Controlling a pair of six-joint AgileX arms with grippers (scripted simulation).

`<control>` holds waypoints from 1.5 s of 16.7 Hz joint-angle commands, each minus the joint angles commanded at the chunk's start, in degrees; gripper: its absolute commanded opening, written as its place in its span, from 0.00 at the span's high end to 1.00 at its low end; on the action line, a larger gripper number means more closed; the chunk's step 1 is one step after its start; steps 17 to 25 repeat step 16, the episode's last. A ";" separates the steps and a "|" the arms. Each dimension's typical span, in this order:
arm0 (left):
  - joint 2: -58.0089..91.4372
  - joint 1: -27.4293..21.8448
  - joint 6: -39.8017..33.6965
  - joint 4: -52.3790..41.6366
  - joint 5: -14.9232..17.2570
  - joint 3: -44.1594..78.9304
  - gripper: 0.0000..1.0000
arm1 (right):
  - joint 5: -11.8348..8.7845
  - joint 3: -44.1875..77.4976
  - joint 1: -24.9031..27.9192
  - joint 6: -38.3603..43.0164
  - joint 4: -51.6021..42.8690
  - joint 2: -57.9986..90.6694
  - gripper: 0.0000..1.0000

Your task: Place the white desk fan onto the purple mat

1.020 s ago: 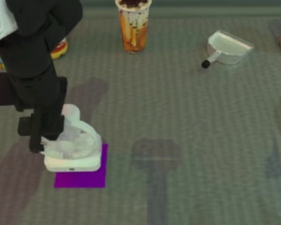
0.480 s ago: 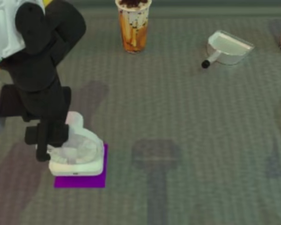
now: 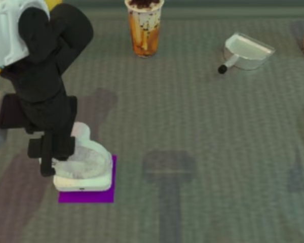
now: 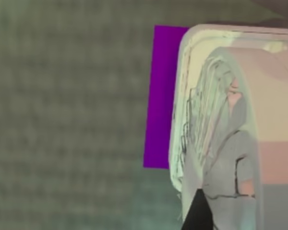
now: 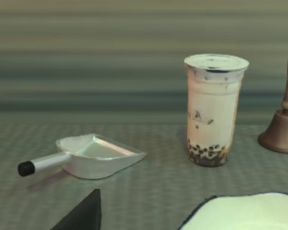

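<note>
The white desk fan (image 3: 86, 166) lies with its base over the back-left part of the purple mat (image 3: 93, 195), at the table's front left. My left gripper (image 3: 57, 156) comes down on the fan's left side and is shut on it. In the left wrist view the fan (image 4: 230, 110) fills the right part of the picture, one dark fingertip (image 4: 198, 215) presses against it, and a strip of the mat (image 4: 161, 96) shows beside it. Whether the fan rests on the mat or hangs just above it cannot be told. A dark part of my right gripper (image 5: 81, 215) shows only in the right wrist view.
A bubble tea cup (image 3: 144, 28) stands at the back middle, and a pale dustpan (image 3: 245, 50) with a black-tipped handle lies at the back right. The right wrist view shows a milk tea cup (image 5: 213, 110), a bell (image 5: 285, 129) and a white plate (image 5: 245, 213).
My left gripper has carried the fan a little to the right and toward the table's front, so more of it covers the mat. It has barely moved in the last half second.
</note>
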 joint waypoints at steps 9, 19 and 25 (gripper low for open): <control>0.00 0.00 0.00 0.00 0.00 0.00 0.10 | 0.00 0.00 0.00 0.00 0.00 0.00 0.00; 0.00 0.00 0.00 0.00 0.00 0.00 0.00 | 0.00 0.00 0.00 0.00 0.00 0.00 0.00; 0.00 0.00 0.00 0.00 0.00 0.00 0.00 | 0.00 0.00 0.00 0.00 0.00 0.00 0.00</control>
